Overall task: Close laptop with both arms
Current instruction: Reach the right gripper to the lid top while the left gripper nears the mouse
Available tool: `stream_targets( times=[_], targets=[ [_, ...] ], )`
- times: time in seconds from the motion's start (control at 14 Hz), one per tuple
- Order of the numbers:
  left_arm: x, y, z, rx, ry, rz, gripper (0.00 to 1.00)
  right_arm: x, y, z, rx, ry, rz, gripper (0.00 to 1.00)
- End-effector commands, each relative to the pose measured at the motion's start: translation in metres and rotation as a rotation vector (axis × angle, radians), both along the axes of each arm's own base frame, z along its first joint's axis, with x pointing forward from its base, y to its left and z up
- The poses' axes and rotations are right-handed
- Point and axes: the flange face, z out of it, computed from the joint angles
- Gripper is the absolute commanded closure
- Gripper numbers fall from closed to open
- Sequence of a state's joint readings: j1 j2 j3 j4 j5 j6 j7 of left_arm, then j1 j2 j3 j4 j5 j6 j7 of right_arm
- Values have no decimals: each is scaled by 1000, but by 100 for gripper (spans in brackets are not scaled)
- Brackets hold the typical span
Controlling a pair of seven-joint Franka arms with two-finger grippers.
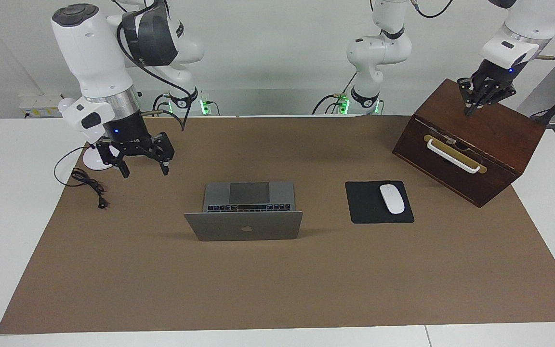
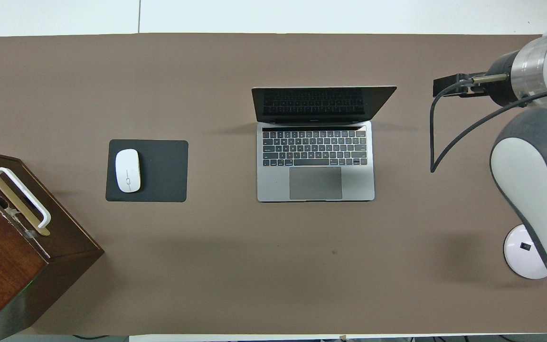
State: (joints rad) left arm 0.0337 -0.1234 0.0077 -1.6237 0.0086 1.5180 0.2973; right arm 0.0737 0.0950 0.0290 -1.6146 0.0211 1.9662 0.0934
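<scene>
The laptop (image 1: 244, 212) sits open near the middle of the tabletop (image 1: 277, 279), its lid upright with the logo side turned away from the robots and the keyboard toward them. Neither arm is on it yet. The right claw (image 1: 143, 166) hangs over the brown cover toward the right arm's end, fingers spread and empty — the likelier one to reach in first. The left claw (image 1: 470, 110) is pinched shut on nothing, over the wooden box (image 1: 470, 144). To do this well, I would bring both claws to the lid's top edge, one at each corner, and press evenly toward the robots — slowly near the end, clear of the mouse (image 1: 392, 198).
</scene>
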Motion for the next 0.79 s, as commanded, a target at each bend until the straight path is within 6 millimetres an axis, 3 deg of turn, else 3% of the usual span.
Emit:
stream_targets(
  times=[0.0,0.07,0.14,0.36,0.43,0.57,0.72],
  targets=[
    [0,-9,-2,-11,-41,25,100,13,-4,13,-7,-37,-19,57],
    [2,-12,-6,-10,-50,19,100,15,-4,10,-10,-33,-19,90],
    [1,-26,-6,-10,-64,-2,100,15,-4,10,-7,-32,-19,100],
    [-7,-50,-26,-21,-91,36,100,17,-17,16,8,-44,-47,100],
    [-9,-64,-32,-34,-117,33,100,21,-30,18,19,-50,-70,100],
    [-11,-80,-40,-60,-164,52,100,29,-28,25,23,-71,-67,100],
    [-14,-83,-48,-95,-208,61,100,32,-37,24,13,-77,-73,100]
  ],
)
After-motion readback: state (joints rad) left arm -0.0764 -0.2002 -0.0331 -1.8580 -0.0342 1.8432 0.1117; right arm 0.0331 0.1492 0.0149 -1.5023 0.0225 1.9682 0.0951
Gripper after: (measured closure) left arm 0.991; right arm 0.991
